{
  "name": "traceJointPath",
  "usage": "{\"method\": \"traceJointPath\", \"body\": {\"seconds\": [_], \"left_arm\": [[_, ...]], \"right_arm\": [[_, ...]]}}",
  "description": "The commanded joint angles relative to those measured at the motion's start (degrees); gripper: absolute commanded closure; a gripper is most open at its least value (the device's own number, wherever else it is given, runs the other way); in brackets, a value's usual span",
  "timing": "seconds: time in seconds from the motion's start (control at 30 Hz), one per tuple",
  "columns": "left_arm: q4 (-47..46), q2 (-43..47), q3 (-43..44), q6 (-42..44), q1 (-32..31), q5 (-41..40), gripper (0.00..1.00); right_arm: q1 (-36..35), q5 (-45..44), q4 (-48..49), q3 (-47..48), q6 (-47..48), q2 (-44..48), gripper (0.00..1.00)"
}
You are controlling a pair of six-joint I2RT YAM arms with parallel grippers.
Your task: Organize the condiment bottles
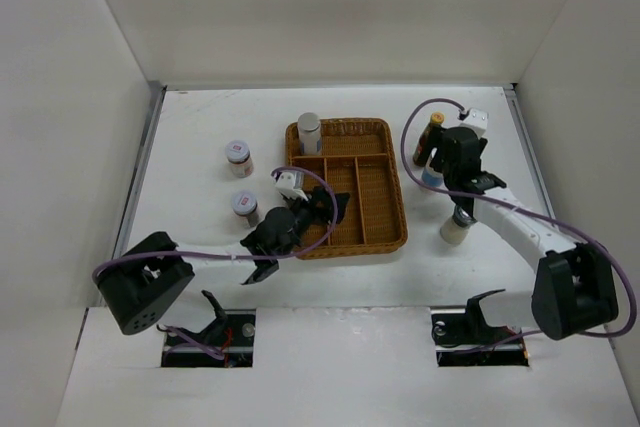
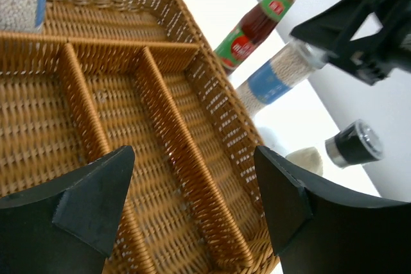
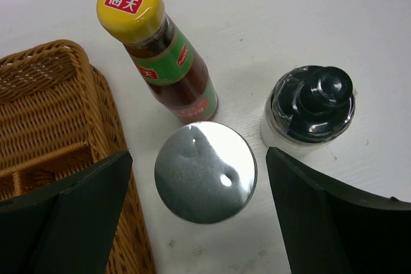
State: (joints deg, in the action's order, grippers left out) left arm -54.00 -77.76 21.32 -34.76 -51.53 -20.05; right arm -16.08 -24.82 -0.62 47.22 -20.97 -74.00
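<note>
The condiment bottles are spread around a brown wicker tray (image 1: 385, 232). A slim dark-red sauce bottle (image 3: 168, 62) with a yellow cap, a silver-lidded jar (image 3: 205, 171) and a black-lidded jar (image 3: 311, 104) stand right of the tray. My right gripper (image 3: 199, 178) hangs open above the silver lid, one finger on each side, not touching. Another silver-lidded jar (image 1: 309, 132) stands in the tray's back left compartment. Two jars with white-pink lids (image 1: 238, 157) (image 1: 244, 205) stand left of the tray. My left gripper (image 2: 192, 178) is open and empty over the tray's front left compartments.
The tray's dividers (image 2: 186, 158) run under my left fingers. The right arm (image 2: 359, 36) shows beyond the tray's right rim in the left wrist view. White walls enclose the table on three sides.
</note>
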Motion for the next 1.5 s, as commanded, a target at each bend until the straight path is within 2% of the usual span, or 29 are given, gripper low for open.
{"method": "traceJointPath", "body": {"seconds": [0.0, 0.07, 0.17, 0.27, 0.33, 0.47, 0.57, 0.87, 1.03, 1.27, 1.47], "left_arm": [[-6.9, -0.7, -0.9, -0.1, -0.5, 0.7, 0.25], [-7.6, -0.5, -1.5, 0.0, -0.4, 0.3, 0.25], [-7.7, 0.5, -2.2, 0.2, -0.3, -1.5, 0.24], [-7.7, 1.4, -2.7, 0.6, -0.2, -2.9, 0.23], [-7.7, 2.3, -3.2, 0.6, -0.1, -3.7, 0.22], [-9.5, 4.5, -5.1, 0.8, 0.2, -5.6, 0.18], [-12.4, 4.8, -6.6, 0.8, 0.4, -6.6, 0.17], [-13.8, 5.9, -7.7, 1.5, 0.2, -6.8, 0.16], [-13.8, 6.0, -7.7, 1.8, 0.3, -6.9, 0.15], [-13.8, 5.4, -7.5, 1.9, 0.2, -6.4, 0.15], [-13.8, 4.9, -7.3, 1.9, 0.4, -6.2, 0.15]], "right_arm": [[0.4, 0.5, 0.4, 3.5, 1.5, -2.5, 0.15], [0.2, 0.5, 0.0, 4.5, 2.2, -4.0, 0.24], [-0.1, -0.7, -1.7, 5.9, 2.8, -5.6, 0.27], [-0.4, -2.8, -2.2, 6.0, 2.5, -4.0, 0.48], [-2.5, -4.8, -1.7, 6.0, 2.9, 0.0, 0.52], [-8.6, -8.8, -0.4, 10.3, 6.3, 6.8, 0.52], [-13.0, -7.3, 2.0, 15.7, 7.7, 4.9, 0.52], [-17.3, 1.3, 7.3, 36.1, 7.9, -21.9, 0.51], [-18.7, 3.6, 6.6, 44.3, 8.1, -32.5, 0.51], [-20.8, 3.2, 7.2, 44.1, 7.0, -39.4, 0.48], [-21.6, 2.7, 8.0, 40.1, 4.5, -39.6, 0.33]]}}
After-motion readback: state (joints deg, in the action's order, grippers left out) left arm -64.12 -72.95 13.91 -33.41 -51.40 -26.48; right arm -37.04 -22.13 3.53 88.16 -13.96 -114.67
